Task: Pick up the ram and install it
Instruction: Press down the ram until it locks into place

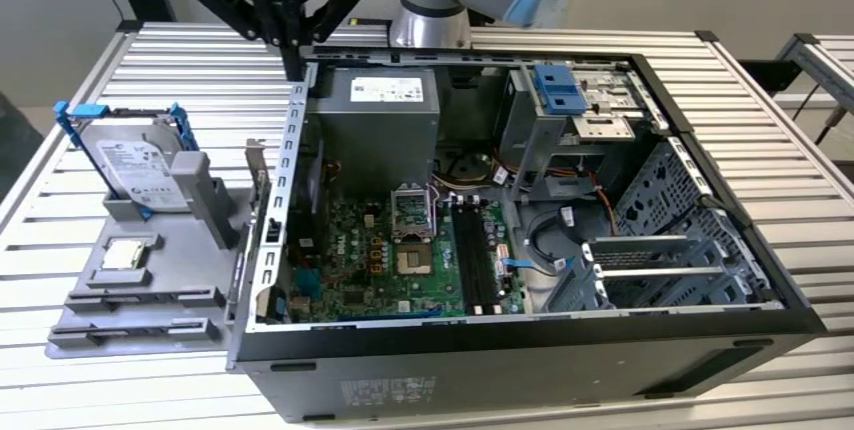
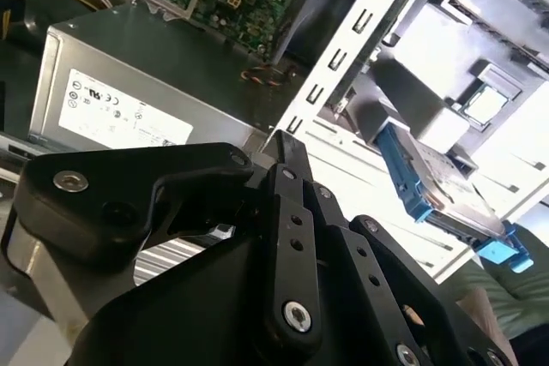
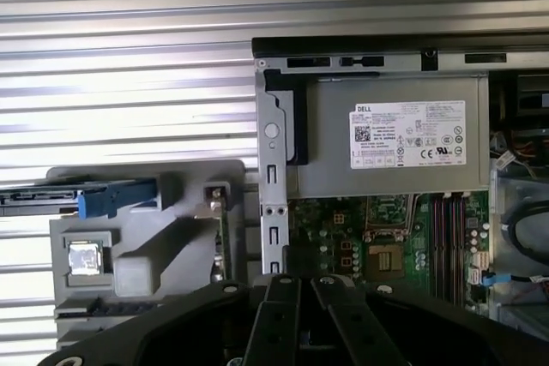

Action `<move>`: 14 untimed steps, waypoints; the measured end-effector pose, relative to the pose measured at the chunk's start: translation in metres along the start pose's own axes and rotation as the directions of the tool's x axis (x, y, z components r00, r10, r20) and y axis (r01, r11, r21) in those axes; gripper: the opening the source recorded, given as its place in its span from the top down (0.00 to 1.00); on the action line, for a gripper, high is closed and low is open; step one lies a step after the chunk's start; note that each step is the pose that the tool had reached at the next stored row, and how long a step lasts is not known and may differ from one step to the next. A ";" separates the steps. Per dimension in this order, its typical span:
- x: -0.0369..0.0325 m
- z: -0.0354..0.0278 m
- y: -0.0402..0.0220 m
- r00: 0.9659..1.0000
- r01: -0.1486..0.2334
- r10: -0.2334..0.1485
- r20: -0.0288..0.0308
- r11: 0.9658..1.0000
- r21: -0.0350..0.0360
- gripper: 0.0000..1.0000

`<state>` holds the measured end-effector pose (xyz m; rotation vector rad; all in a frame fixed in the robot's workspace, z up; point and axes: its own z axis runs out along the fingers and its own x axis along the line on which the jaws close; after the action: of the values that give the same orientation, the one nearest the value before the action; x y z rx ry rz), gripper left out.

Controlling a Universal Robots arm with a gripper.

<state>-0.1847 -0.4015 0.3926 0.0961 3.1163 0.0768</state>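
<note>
My gripper [image 1: 295, 62] hangs above the back left corner of the open computer case [image 1: 267, 250], over its metal wall. Its black fingers [image 3: 276, 315] stand together with nothing seen between them. What looks like the ram, a long dark stick [image 1: 144, 299], lies in a slot of the grey parts tray [image 1: 160, 270] at the exterior view's left, far from the gripper. A second such stick [image 1: 127, 331] lies in front of it. The black memory slots [image 1: 471, 250] run along the green motherboard [image 1: 354, 260] inside the case.
The tray also holds an upright hard drive [image 1: 134, 170] with blue clips, a processor chip [image 1: 124, 254] and an upright card [image 1: 256, 175]. A grey power supply [image 1: 380, 110] and a drive cage [image 1: 574, 110] fill the case's back. A slatted metal table [image 1: 187, 70] lies all around.
</note>
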 end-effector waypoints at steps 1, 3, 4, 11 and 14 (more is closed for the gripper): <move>0.0025 -0.0001 -0.0003 1.000 0.000 0.000 0.000 1.000 0.000 1.00; 0.0077 -0.0002 -0.0009 1.000 0.001 -0.001 0.000 1.000 0.000 1.00; 0.0105 -0.0002 -0.0013 1.000 0.002 -0.002 0.000 1.000 0.000 1.00; 0.0331 -0.0008 -0.0041 1.000 0.005 -0.005 0.001 1.000 0.000 1.00; 0.0432 -0.0010 -0.0054 1.000 0.007 -0.007 0.001 1.000 0.000 1.00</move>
<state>-0.2281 -0.4042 0.3924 0.0859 3.1150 0.0770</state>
